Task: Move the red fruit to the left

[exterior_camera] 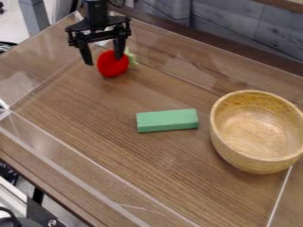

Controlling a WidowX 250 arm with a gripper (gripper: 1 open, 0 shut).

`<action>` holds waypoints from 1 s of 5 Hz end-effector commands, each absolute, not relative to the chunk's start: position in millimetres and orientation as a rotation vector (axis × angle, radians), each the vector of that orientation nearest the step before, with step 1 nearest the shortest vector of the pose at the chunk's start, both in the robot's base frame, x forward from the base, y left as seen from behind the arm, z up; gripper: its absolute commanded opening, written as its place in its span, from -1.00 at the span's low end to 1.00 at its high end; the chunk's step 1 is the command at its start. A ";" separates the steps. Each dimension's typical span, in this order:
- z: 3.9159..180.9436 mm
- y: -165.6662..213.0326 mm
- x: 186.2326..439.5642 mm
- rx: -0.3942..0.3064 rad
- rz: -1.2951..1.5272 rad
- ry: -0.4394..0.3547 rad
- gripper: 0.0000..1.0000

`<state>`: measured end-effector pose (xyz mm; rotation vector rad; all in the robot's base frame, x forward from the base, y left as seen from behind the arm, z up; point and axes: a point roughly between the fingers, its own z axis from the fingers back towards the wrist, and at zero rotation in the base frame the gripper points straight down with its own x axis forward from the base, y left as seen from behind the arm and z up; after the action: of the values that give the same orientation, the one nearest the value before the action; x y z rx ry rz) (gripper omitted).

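The red fruit (112, 64) lies on the wooden table near the far left, its little green leaves poking out on its right side. My gripper (102, 53) hangs straight down just above and slightly behind it, open, with the black fingers (85, 55) spread wide. The fruit rests on the table below the fingertips and nothing is held between them.
A green rectangular block (166, 121) lies mid-table. A large wooden bowl (260, 160) stands at the right. Low clear plastic walls (24, 133) run around the table's edges.
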<state>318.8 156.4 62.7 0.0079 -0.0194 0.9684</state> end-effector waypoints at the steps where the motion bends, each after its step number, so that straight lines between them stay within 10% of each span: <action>1: 87.8 156.7 330.3 0.017 1.003 -0.100 1.00; 5: 65.5 156.7 347.7 0.050 1.079 -0.076 1.00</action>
<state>340.3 153.9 49.4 0.0504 -0.0224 1.0863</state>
